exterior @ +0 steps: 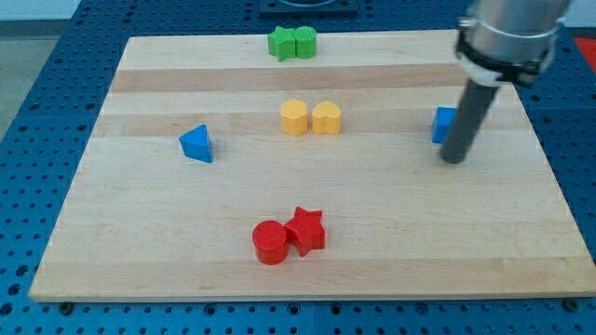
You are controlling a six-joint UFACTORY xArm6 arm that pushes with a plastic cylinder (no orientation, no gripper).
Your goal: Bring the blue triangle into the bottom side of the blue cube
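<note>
my tip [453,158] rests just below the blue cube [442,124]; blue triangle [196,143] far left; no pincer shows.

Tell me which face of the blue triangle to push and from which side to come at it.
Push the blue triangle on its left face, coming from the view's left. The blue cube lies far to the view's right, so it must travel rightward. My tip sits just below the cube, so it likely must circle round first.
</note>
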